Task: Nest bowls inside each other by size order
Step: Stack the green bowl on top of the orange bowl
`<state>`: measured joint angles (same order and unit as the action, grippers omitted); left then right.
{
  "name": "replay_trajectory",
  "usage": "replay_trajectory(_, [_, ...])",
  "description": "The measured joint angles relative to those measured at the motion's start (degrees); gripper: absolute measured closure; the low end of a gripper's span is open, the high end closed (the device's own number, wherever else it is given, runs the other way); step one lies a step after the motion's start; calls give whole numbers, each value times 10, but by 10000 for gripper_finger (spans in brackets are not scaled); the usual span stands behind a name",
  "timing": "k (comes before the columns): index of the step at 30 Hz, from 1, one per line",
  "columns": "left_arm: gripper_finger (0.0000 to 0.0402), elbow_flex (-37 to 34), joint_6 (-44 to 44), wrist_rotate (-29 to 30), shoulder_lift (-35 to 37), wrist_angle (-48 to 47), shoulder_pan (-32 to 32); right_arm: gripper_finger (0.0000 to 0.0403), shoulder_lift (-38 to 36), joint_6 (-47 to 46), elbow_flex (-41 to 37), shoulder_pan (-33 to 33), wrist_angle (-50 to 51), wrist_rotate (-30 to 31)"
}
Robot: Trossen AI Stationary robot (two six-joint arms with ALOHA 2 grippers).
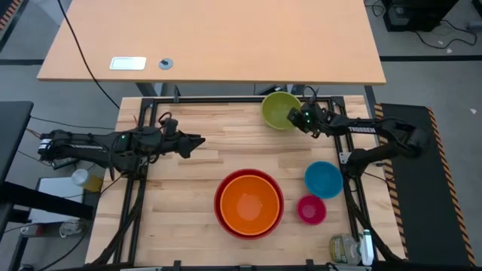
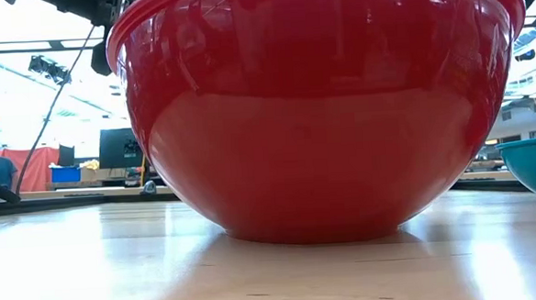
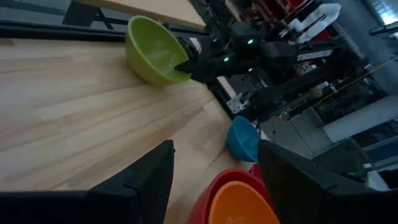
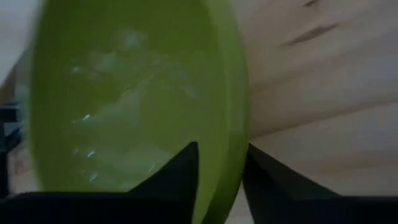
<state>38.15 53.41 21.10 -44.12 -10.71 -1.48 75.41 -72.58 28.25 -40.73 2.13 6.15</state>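
Note:
The orange bowl (image 1: 249,205) sits nested in the red bowl (image 1: 223,197) at the table's near middle. The red bowl fills the low view (image 2: 321,110). The blue bowl (image 1: 324,179) and the pink bowl (image 1: 311,209) stand on their bases at the near right. My right gripper (image 1: 295,118) is closing on the lime green bowl (image 1: 279,109) at the far right. That bowl shows tilted in the left wrist view (image 3: 152,50). My left gripper (image 1: 202,141) is open and empty over the table's left half, and it also shows in its wrist view (image 3: 214,149). My right gripper is closing on the green bowl's rim (image 4: 235,149) on its right side, with one finger (image 4: 180,171) inside the bowl and one (image 4: 264,171) outside. The fingers slant down from the table's right. The bowl is tilted; I cannot tell whether its underside touches the table.
A black frame (image 1: 143,113) runs along the table's edges. A bottle (image 1: 343,248) lies at the near right corner. Bare wood lies between my left gripper and the red bowl. A second table (image 1: 211,45) stands beyond the far edge.

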Motion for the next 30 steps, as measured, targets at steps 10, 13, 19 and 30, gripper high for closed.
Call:
replay_trajectory(10, [168, 0, 0, -4, -8, -1, 0, 384, -36, 42, 0, 13, -29, -21])
replay_trajectory(13, [168, 0, 0, -4, -8, 2, 0, 377, -62, 77, 8, 28, -24, -53])
replay_trajectory(19, [168, 0, 0, -4, -8, 7, 0, 386, -97, 136, 68, 111, 36, -111])
replay_trajectory(30, [168, -1, 14, 7, -9, 8, 19, 385, -7, 195, 268, 338, 210, -44])
